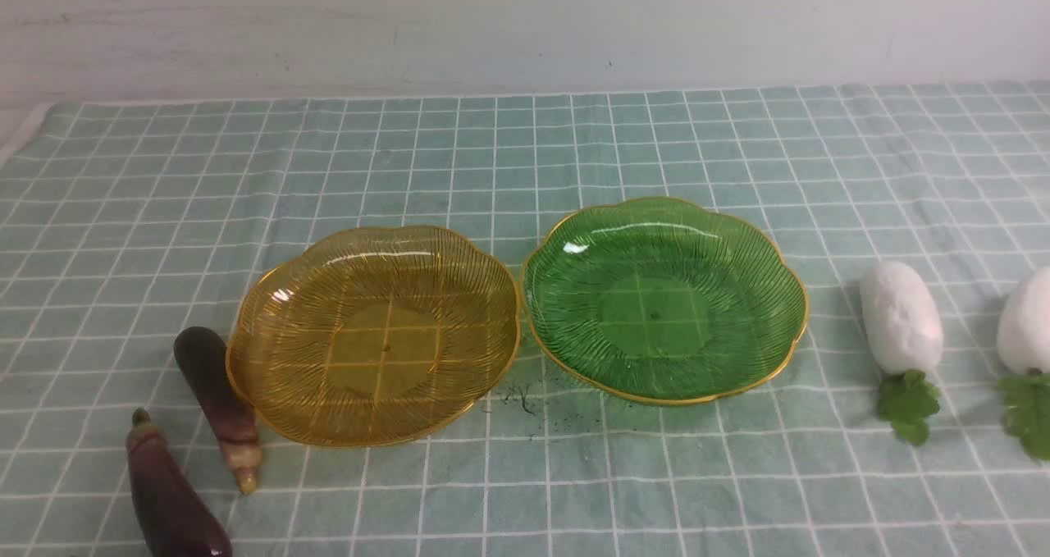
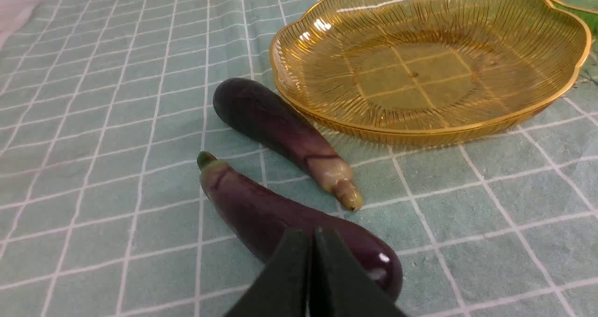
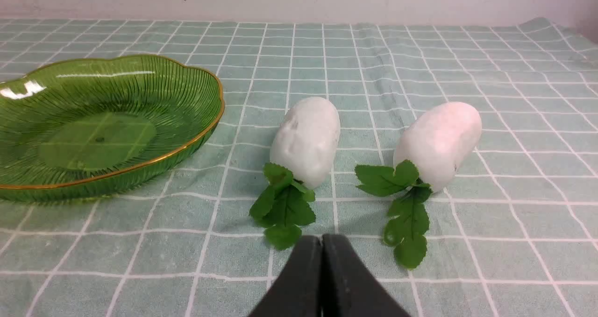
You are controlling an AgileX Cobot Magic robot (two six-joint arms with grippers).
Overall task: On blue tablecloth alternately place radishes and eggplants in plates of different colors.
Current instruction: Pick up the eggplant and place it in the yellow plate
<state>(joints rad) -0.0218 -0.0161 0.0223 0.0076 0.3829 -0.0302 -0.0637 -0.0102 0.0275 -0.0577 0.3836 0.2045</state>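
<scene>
Only the front view takes in the whole layout. On the tablecloth [image 1: 525,155] that covers the tabletop, the amber plate [image 1: 377,335] and the green plate [image 1: 664,299] sit side by side, their rims nearly meeting, both bare inside. The tan-stemmed eggplant [image 1: 217,397] lies close against the amber plate's left rim; I cannot tell whether they touch. The green-capped eggplant [image 1: 168,495] lies nearer the robot, cut by the picture's lower edge. To the right of the green plate lie the inner radish [image 1: 900,315] and the outer radish [image 1: 1025,321], leaves toward the robot, the outer one cropped at the side.

The claws show only in the wrist views. The left claw [image 2: 311,242] is pressed together on nothing, hanging over the fat end of the green-capped eggplant. The right claw [image 3: 322,242], likewise closed and empty, hangs just short of the radish leaves, and here both radishes appear whole and apart.

Open cloth stretches behind the plates to its far edge below the wall [image 1: 525,24], and a narrower strip lies in front of them.
</scene>
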